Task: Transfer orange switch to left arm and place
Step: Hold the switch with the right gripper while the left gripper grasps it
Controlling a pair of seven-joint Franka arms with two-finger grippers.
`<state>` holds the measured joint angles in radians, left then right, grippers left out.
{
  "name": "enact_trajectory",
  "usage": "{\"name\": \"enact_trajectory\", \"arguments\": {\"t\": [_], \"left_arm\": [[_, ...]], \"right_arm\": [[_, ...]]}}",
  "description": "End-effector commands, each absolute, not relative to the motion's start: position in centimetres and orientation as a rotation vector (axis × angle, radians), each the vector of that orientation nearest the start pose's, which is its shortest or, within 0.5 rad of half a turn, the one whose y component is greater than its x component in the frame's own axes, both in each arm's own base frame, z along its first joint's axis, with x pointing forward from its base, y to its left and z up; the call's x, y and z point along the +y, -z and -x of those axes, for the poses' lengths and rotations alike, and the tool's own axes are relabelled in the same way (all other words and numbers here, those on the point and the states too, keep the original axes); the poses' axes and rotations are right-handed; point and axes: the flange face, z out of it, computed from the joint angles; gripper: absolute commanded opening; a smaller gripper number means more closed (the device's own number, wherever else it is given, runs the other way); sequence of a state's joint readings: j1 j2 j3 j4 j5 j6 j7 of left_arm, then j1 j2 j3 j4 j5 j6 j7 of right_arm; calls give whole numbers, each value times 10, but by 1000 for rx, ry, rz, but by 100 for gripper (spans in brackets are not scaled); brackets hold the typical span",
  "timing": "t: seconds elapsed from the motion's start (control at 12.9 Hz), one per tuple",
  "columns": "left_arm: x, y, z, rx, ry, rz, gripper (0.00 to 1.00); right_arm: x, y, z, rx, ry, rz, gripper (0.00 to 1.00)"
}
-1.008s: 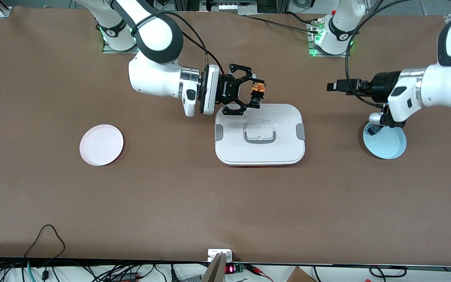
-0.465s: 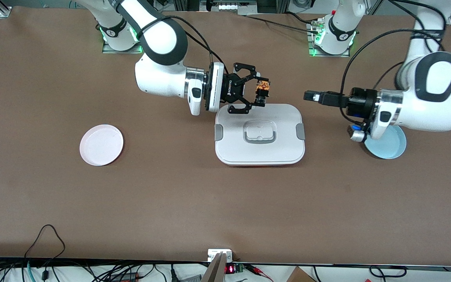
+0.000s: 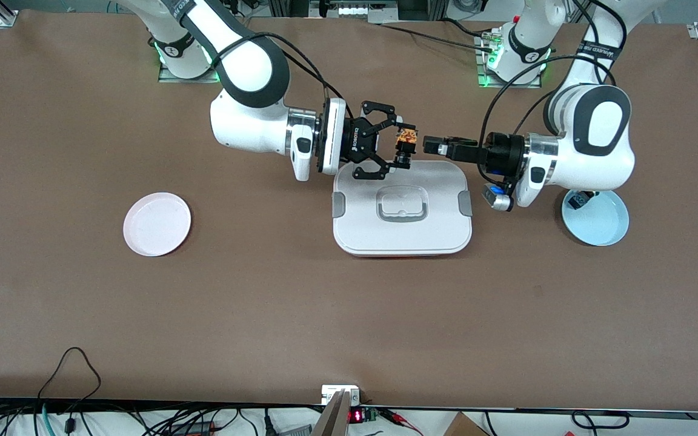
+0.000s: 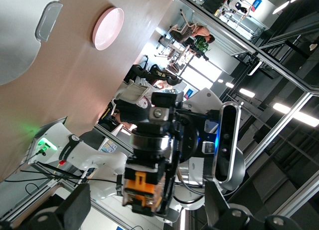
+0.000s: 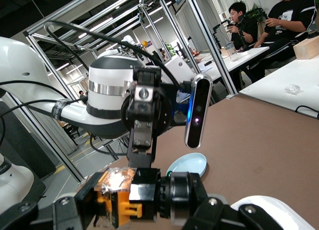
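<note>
My right gripper is shut on the orange switch and holds it in the air over the edge of the white box that lies nearest the arms' bases. In the right wrist view the orange switch fills the space between the jaws, orange body at one end and black barrel at the other. My left gripper is open and points straight at the switch, a short gap away from it. In the left wrist view the orange switch hangs between the two spread fingers.
A pink plate lies toward the right arm's end of the table. A light blue plate at the left arm's end holds a small black-and-blue part. The box has grey side clips and a recessed lid handle.
The left arm has swung from over the blue plate toward the box until its open gripper is just short of the switch. The right gripper has drifted slightly toward it, still holding the switch.
</note>
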<state>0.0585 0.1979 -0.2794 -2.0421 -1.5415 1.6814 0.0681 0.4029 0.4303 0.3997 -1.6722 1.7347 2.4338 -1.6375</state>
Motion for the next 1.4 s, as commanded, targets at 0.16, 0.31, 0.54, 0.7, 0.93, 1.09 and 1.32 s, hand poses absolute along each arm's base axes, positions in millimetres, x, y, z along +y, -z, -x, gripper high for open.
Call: {"name": "enact_trajectory", "arguments": {"t": [0.16,0.31,0.54,0.7,0.93,1.09,1.32], "left_arm": [[-235,-403,-528,373,496,-1544,100],[-236,-393,-529,327,446,-1540,90],[-235,-386,-529,301,423,-1540,37],[-236,-387,-529,296,422,-1538,30],[-236,-389,-529,292,429,-1534,20],[-237,-389,-529,291,430,-1534,19],[-237,-390,-529,283,432,-1528,19]], "right_arm": [[482,-418,-513,-869,837,1562,17],[482,-418,-513,-870,837,1562,17],[482,-418,-513,-869,837,1562,17],[482,-418,-513,-864,836,1562,17],[482,-418,-513,-864,836,1562,17],[482,-418,-513,-865,837,1561,29],[480,-418,-515,-850,830,1566,100]]}}
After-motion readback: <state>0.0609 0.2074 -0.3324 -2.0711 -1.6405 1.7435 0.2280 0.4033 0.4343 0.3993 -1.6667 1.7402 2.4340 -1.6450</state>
